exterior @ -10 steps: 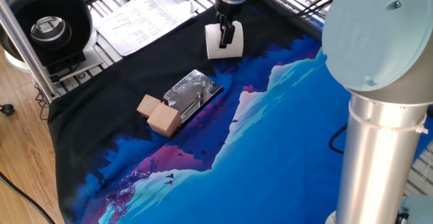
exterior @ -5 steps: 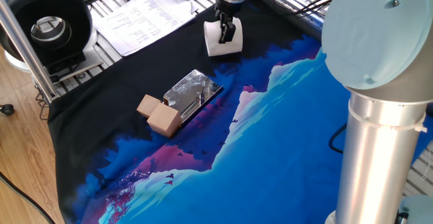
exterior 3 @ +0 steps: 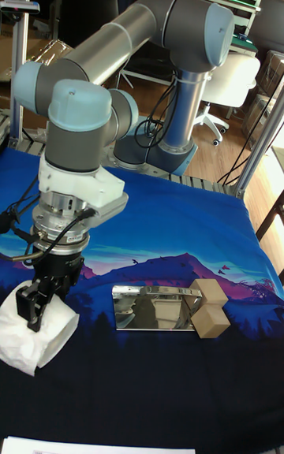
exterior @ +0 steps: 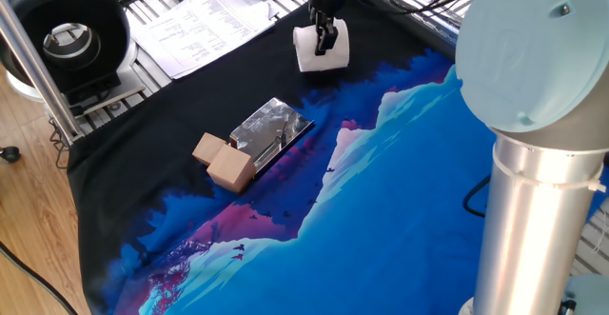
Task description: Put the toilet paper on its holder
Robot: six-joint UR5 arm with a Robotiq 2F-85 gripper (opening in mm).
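Note:
The toilet paper is a white roll at the back of the blue-and-black cloth, and it looks raised a little off it. My gripper comes down from above and is shut on the roll's wall. In the tall fixed view the dark fingers press into the soft toilet paper, which hangs tilted at the lower left. The holder, a shiny silver plate with two tan wooden cubes at its near-left end, lies flat on the cloth in front of the roll. The holder sits apart from the roll, to its left.
A black round spool stands at the far left behind a metal post. Printed paper sheets lie at the back left. The arm's large grey-blue body fills the right side.
The gripper and the roll in it have shifted up and slightly right over the last second, so the roll has come off the cloth. The holder has not moved.

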